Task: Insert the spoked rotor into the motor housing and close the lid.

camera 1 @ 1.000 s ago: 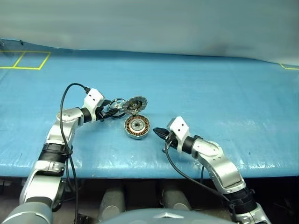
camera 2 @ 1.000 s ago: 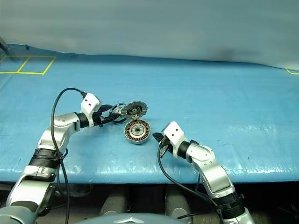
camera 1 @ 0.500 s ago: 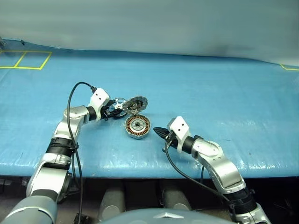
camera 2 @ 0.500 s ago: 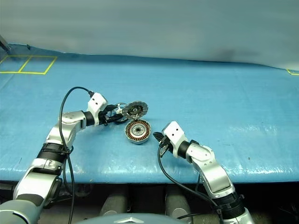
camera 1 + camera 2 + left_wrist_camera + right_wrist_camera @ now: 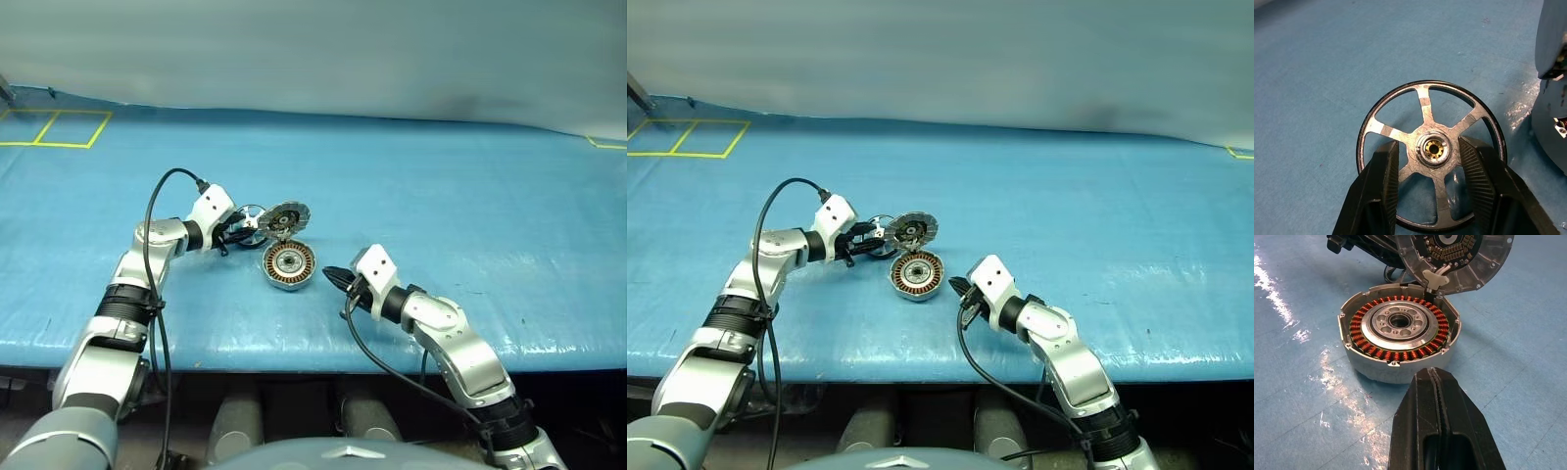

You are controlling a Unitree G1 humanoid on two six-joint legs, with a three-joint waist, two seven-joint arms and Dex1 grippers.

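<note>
Left gripper (image 5: 1432, 193) straddles the spoked rotor (image 5: 1431, 152), one black finger (image 5: 1382, 188) on each side of its brass-centred hub (partly open; whether the pads press it I cannot tell). That shows from the left wrist; the head view gives just a glint beside the raised lid (image 5: 285, 217). The rotor lies left of the motor housing (image 5: 288, 265). Right gripper (image 5: 1439, 431), clamped shut on nothing, points at the housing's copper windings from just to the right. Everything sits on a blue tarp (image 5: 441, 206).
</note>
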